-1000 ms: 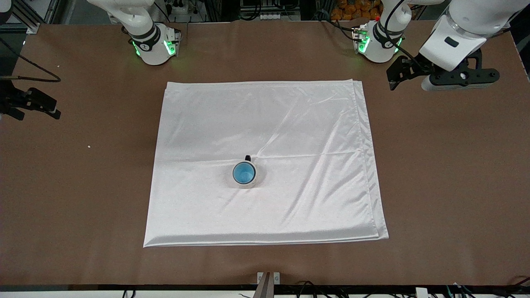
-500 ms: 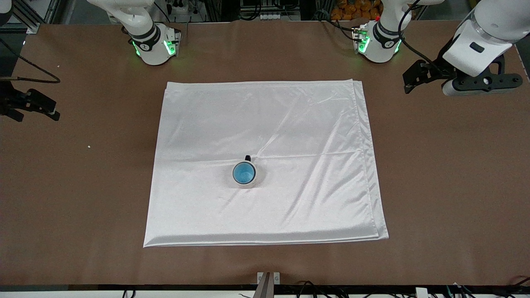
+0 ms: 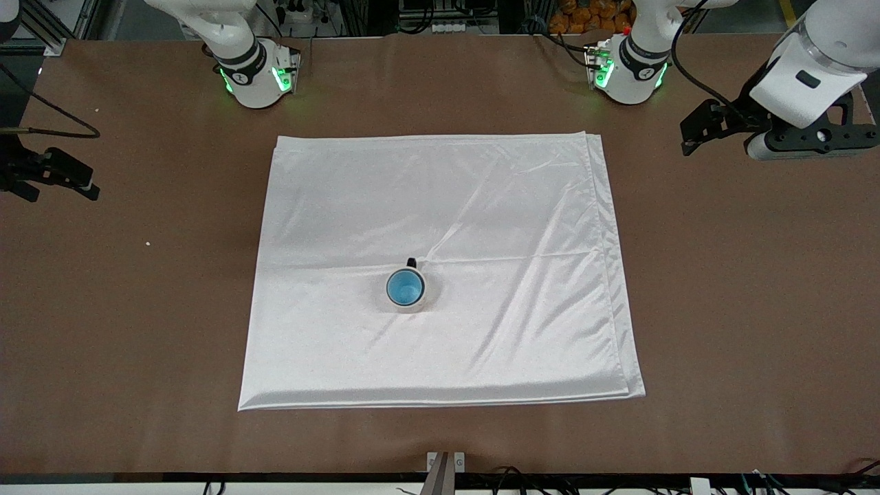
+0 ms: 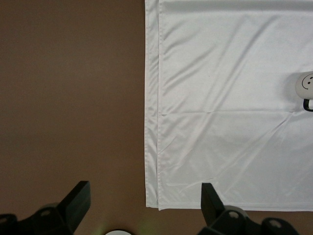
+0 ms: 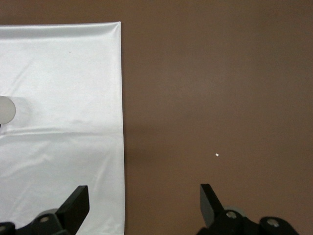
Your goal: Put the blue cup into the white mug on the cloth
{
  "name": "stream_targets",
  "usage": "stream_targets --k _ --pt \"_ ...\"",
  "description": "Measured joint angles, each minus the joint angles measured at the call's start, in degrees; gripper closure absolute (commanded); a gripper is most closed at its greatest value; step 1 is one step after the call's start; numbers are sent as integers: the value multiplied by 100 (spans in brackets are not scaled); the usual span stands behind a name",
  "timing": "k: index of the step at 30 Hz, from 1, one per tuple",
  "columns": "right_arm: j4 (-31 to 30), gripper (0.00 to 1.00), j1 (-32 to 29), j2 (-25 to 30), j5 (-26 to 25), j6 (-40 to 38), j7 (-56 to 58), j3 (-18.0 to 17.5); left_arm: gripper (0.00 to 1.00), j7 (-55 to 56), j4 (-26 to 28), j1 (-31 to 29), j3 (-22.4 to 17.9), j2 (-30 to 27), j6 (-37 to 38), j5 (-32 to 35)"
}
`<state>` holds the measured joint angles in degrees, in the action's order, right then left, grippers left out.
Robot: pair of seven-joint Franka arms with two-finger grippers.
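Observation:
The cloth point(image 3: 440, 268) lies spread in the middle of the brown table. Near its centre stands the white mug point(image 3: 407, 307), black handle toward the robots' bases. The blue cup point(image 3: 404, 287) sits inside it, upright. My left gripper point(image 3: 815, 137) hangs open and holding nothing over bare table at the left arm's end. In the left wrist view that gripper point(image 4: 144, 200) is above a corner of the cloth point(image 4: 220, 98), with the mug point(image 4: 305, 88) at the frame edge. My right gripper point(image 3: 41, 175) waits open at the right arm's end; in the right wrist view it point(image 5: 143, 201) is over the edge of the cloth point(image 5: 58, 98).
The two arm bases point(image 3: 258, 75) point(image 3: 625, 72) stand along the table edge farthest from the front camera. A black cable point(image 3: 55, 124) runs near the right gripper. A small white speck point(image 3: 147, 243) lies on bare table. A metal bracket point(image 3: 445, 462) sits at the nearest edge.
My left arm has swung away from the cloth toward its own end of the table. The right gripper, cloth, mug and cup have stayed put.

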<state>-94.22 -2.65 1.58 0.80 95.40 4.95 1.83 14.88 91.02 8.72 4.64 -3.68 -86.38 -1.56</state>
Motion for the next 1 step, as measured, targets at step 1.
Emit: stream_targets --k 1 --pt "0 0 0 0 0 0 0 0 0 -11 0 0 -10 -1 6 0"
